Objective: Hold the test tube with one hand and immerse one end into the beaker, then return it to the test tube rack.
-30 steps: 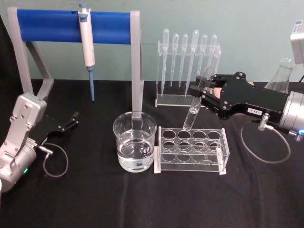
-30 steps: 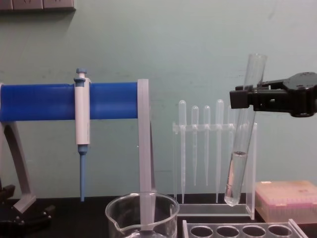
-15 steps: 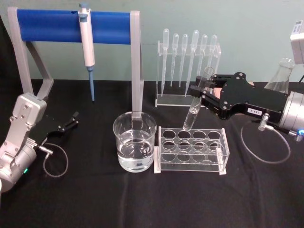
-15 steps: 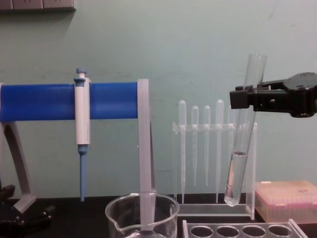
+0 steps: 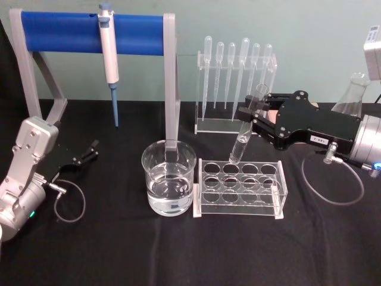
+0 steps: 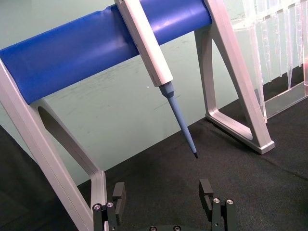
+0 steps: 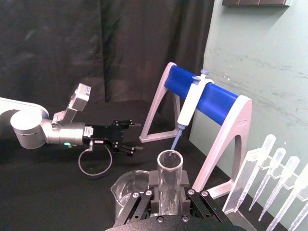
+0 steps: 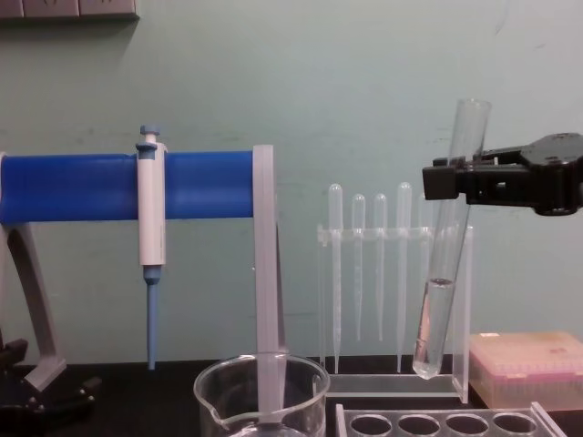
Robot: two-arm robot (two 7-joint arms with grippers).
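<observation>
Pale green, lightly scuffed wall (image 8: 364, 91) at the back, black cloth-covered tabletop (image 5: 178, 250) before it, black creased curtain (image 7: 96, 48) closing off the left side, grey panels (image 8: 68, 7) high up along the wall.

The black-draped table (image 5: 178, 250) carries a beaker (image 5: 169, 186) just beside a test tube rack (image 5: 240, 189), with a pipette rack (image 5: 217, 126), pipettor stand (image 5: 171, 89) and flask (image 5: 351, 98) farther back
</observation>
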